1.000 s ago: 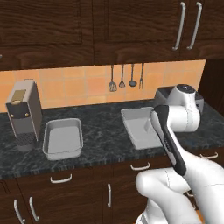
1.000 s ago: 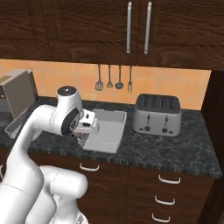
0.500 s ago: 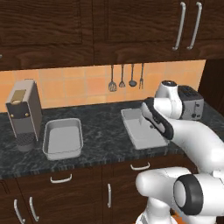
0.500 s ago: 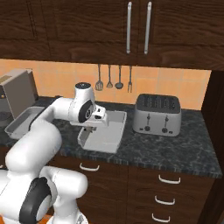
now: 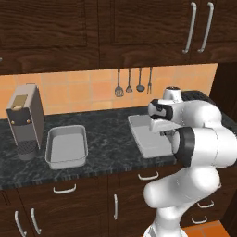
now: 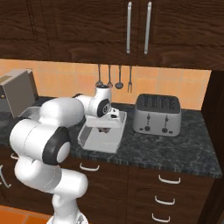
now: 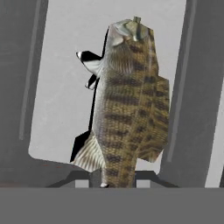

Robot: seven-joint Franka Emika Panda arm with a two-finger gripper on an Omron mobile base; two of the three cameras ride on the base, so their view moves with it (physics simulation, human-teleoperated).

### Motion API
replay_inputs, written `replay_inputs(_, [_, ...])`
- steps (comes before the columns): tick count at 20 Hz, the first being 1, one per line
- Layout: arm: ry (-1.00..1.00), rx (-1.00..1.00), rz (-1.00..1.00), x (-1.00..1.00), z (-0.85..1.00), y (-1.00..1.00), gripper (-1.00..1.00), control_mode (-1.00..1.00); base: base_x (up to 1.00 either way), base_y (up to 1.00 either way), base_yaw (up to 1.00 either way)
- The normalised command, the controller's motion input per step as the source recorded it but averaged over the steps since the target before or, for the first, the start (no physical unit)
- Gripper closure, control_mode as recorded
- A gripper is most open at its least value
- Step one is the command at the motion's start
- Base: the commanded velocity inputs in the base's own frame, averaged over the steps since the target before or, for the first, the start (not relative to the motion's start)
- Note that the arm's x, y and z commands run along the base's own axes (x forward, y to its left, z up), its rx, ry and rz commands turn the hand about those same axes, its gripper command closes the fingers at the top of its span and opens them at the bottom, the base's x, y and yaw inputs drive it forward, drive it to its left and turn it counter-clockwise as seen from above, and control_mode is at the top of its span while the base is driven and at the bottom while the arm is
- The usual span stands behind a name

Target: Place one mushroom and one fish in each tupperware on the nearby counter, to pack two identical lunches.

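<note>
The claw (image 7: pixel 105 179) grips the fish (image 7: pixel 129 105) by one end — poised over the right tupperware (image 7: pixel 65 87); jaws nearly closed.

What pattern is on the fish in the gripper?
Olive-tan scales with dark bars; the fish shows best in the hand view.

The arm is folding in on itself — its white elbow is now bulking at the right of the left base view and at the left of the right base view, where a second ago a slim forearm was standing upright. The gripper (image 6: pixel 104 129) is swinging sideways over the near tupperware (image 6: pixel 92 144), having been at the tray's left edge earlier; it is now hanging just above the tray's floor at centre frame. In the hand view the fish (image 7: pixel 127 105) is dangling, pinched between the fingertips — with the tray's pale floor behind it.
</note>
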Motion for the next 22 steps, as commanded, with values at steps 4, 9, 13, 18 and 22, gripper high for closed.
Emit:
replay_inputs(4, [0.26,0.0,0.0,0.24,-0.19,0.08,1.0,-1.0,0.0,0.0,0.0])
replay_inputs(9, [0.14,0.0,-0.01,0.5,-0.12,0.04,1.0,-1.0,0.0,0.0,0.0])
replay_inputs(13, [0.0,0.0,-0.05,0.21,0.0,-0.2,1.0,-1.0,0.0,0.0,0.0])
replay_inputs(18, [-0.01,0.0,-0.04,0.01,-0.37,-0.08,1.0,-1.0,0.0,0.0,0.0])
replay_inputs(22, [-0.05,0.0,0.0,-0.06,-0.34,0.0,1.0,-1.0,0.0,0.0,0.0])
